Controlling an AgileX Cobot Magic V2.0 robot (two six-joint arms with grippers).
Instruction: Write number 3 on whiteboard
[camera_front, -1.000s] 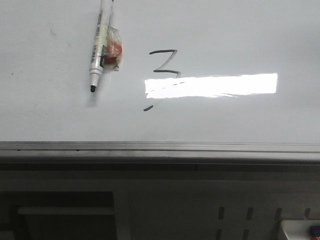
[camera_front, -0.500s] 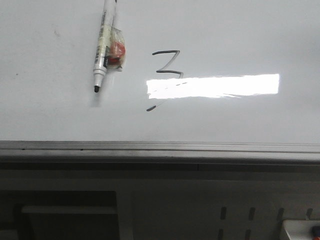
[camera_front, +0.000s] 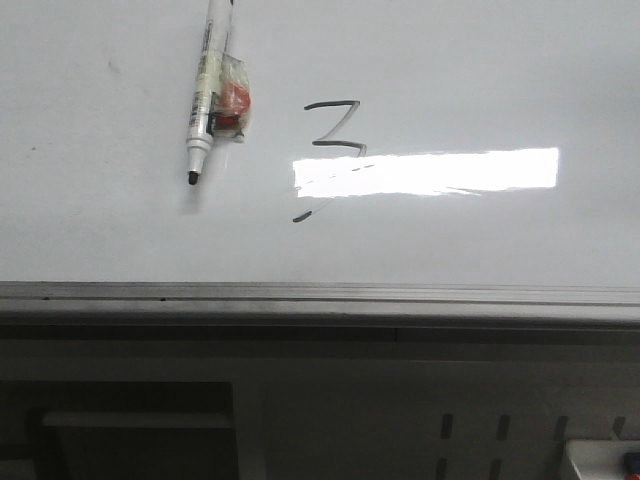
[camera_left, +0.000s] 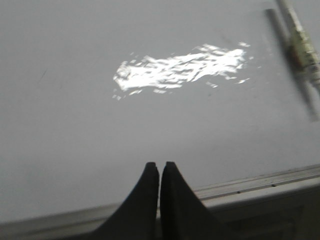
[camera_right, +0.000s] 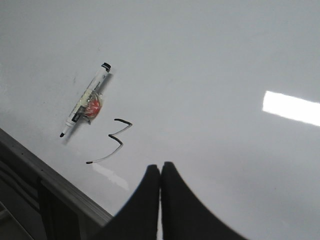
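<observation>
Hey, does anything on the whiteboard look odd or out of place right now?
Yes. The marker lies uncapped on the whiteboard, left of the 3, its tip exposed, with no gripper holding it. A clear wrap with something red inside clings to its barrel. Both grippers are shut and empty.

— Anything different from a second ago?
— In the front view the marker (camera_front: 212, 95) and the number 3 (camera_front: 330, 158) sit slightly further right.
— And over the last half second?
— No visible shift.
</observation>
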